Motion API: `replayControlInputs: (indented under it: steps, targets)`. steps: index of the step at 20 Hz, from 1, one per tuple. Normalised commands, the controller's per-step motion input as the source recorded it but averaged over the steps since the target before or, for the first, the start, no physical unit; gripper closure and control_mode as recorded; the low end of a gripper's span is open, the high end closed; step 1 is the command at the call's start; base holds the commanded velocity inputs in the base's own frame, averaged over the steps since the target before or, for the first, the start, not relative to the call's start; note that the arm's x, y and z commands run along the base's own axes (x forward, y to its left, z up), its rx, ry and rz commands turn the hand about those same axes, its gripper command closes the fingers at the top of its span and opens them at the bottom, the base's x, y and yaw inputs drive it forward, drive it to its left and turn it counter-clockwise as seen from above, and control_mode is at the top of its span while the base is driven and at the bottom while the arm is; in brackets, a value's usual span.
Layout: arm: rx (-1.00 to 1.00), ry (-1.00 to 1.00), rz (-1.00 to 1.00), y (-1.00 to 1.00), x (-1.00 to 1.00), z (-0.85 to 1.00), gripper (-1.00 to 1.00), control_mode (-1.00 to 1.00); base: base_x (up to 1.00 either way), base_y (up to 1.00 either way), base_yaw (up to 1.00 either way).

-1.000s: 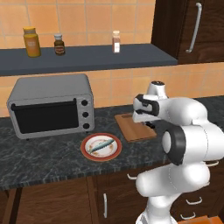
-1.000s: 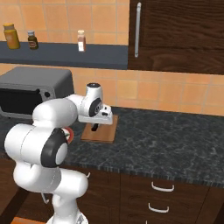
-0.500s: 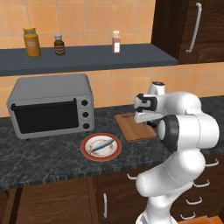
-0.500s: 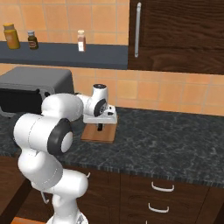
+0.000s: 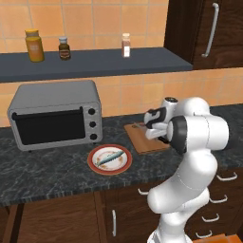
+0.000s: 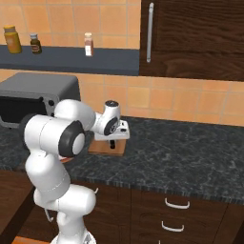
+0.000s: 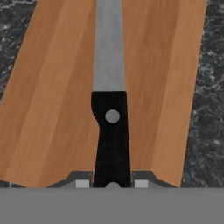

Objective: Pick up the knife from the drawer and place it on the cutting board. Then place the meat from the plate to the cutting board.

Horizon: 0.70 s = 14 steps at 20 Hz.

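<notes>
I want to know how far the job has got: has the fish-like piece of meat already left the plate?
No, the meat lies on the plate, beside the cutting board.

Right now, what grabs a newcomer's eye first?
The white arm bent low over the cutting board on the dark counter, its fingers shut on the black handle of a knife above the wood. Left of the board, the red-rimmed plate holds the meat, in front of the grey toaster oven.
</notes>
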Motion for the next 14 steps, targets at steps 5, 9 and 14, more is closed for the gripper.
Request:
replayControlInputs:
  steps: [5, 9, 14]
  targets:
    - [0.0, -0.05, 0.06, -0.12, 0.0, -0.29, 1.0, -1.0, 0.0, 0.0, 0.0]
    - [0.0, 0.0, 0.04, -0.16, 0.04, -0.16, 1.0, -1.0, 0.0, 0.0, 0.0]
    - [0.0, 0.0, 0.03, 0.0, 0.21, -0.01, 1.0, -1.0, 0.0, 0.0, 0.0]
